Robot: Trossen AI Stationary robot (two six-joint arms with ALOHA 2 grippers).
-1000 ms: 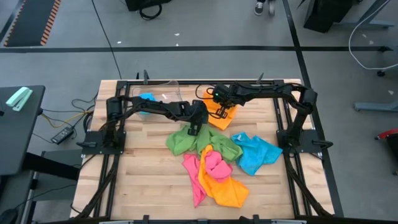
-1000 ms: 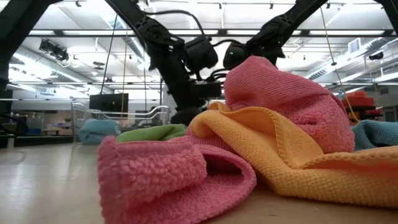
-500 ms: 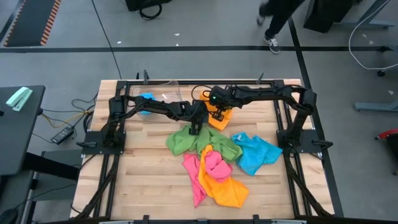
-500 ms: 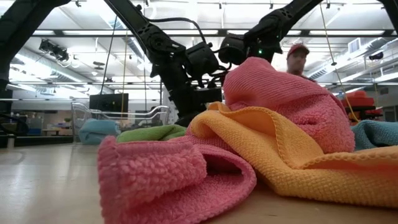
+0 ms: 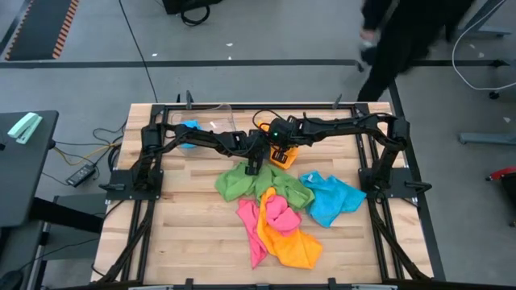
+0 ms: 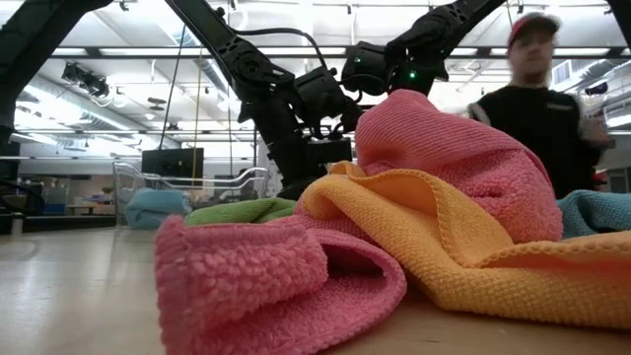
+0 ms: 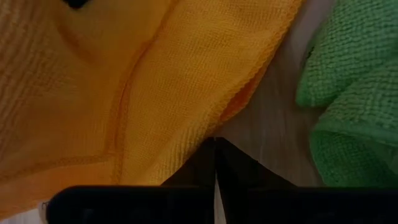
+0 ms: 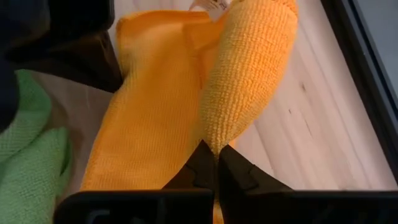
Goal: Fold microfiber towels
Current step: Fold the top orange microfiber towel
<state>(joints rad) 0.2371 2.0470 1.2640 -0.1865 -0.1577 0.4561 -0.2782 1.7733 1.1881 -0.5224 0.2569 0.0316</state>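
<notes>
1. While pinching a raised fold of the orange towel (image 8: pixel 249 74) with the right gripper (image 8: pixel 216 152), drags that fold leftward across the far middle of the table (image 5: pixel 185 217), closer to the left gripper (image 5: pixel 252 167) than a second ago.
2. Leaves the orange towel narrower and more doubled over than before, just beyond the green towel (image 5: pixel 242 181).
3. Keeps the left gripper closed, tips down at the orange towel's hem; cannot tell whether pinching the hem or only pressing beside it.
4. Suggests a first fold under way, one edge brought over toward the pinned side; not yet laid flat or released.
5. Shows no change in the heap nearer the front: green, pink towel (image 5: pixel 270 216), second orange towel (image 5: pixel 294 246) and blue towel (image 5: pixel 330 197), all crumpled and unfolded.
6. Shows another blue towel (image 5: pixel 189 127) in the clear bin (image 5: pixel 218 117) at the far left.
7. Adds a person (image 5: pixel 403 32) walking past beyond the table, well apart from both arms.
</notes>
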